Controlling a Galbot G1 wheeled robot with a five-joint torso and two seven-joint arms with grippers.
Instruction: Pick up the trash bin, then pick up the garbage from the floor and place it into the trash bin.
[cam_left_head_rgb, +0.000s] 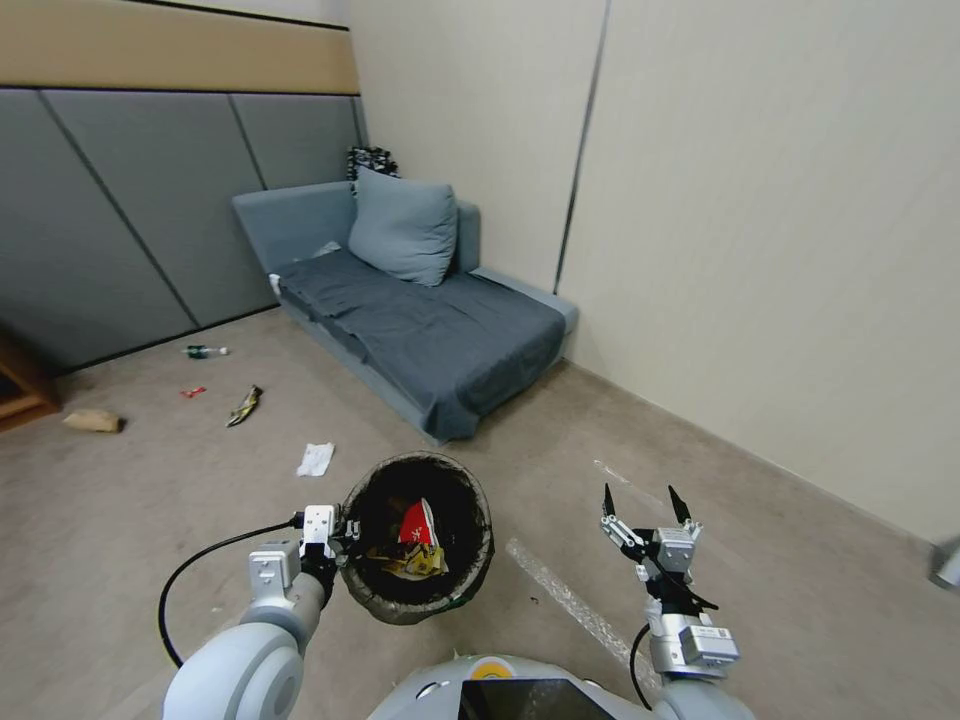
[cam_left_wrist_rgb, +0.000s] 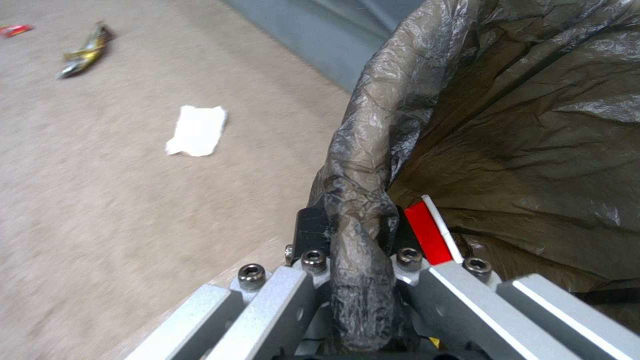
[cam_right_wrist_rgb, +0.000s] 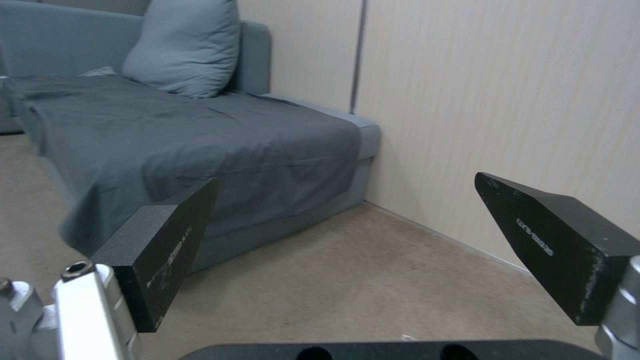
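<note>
The left gripper (cam_left_head_rgb: 335, 535) is clamped on the bag-covered rim of the trash bin (cam_left_head_rgb: 418, 600), holding it off the floor (cam_left_head_rgb: 780, 560) in front of the robot; a red packet (cam_left_head_rgb: 418, 522) and yellow wrapper (cam_left_head_rgb: 420, 562) lie inside. The right gripper (cam_left_head_rgb: 646, 506) hangs beside it, spread wide and holding nothing. The collecting step seems under way. Nearest on the carpet lies the white tissue (cam_left_head_rgb: 316, 459); farther off are a shiny wrapper (cam_left_head_rgb: 244, 405), a red scrap (cam_left_head_rgb: 192, 392), a brown bag (cam_left_head_rgb: 93, 421) and a green bottle (cam_left_head_rgb: 204, 351). Next, the free gripper likely needs to reach the tissue.

Open floor (cam_left_head_rgb: 150, 520); sofa (cam_left_head_rgb: 430, 330) ahead.
</note>
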